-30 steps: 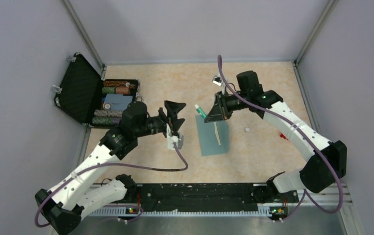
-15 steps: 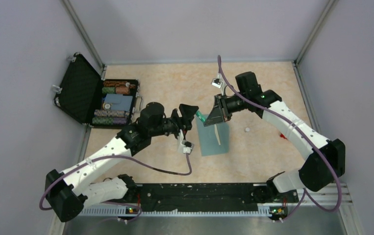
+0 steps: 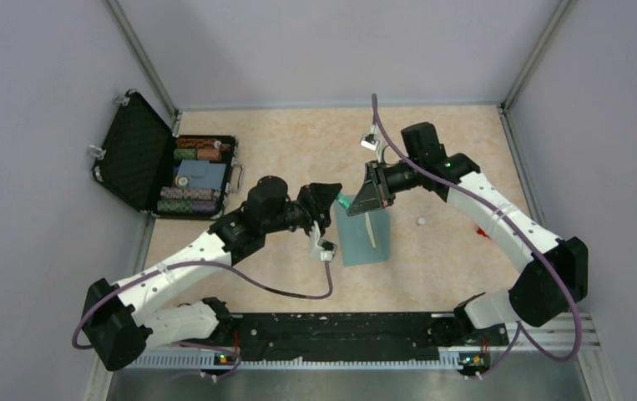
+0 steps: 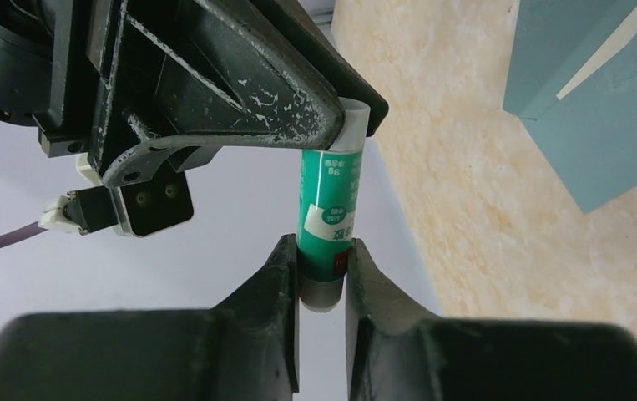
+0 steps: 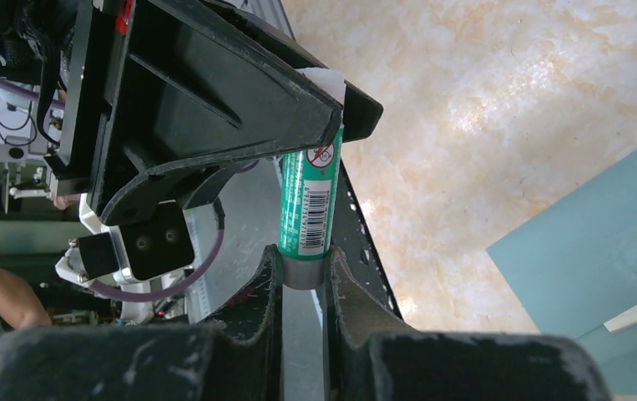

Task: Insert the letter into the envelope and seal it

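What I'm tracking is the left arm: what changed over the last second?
The left gripper swung right to meet the right gripper and closed its jaws on the green cylindrical glue stick held there, so both now grip it. The right gripper kept its hold in place, and the flat teal paper envelope lay unmoved.

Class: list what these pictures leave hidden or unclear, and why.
Glue stick ends: wrist views, inside left pincer and right pincer.
White speck: top view, too small.
Envelope contents: all views, only a pale strip shows.
Case contents: top view, too small.
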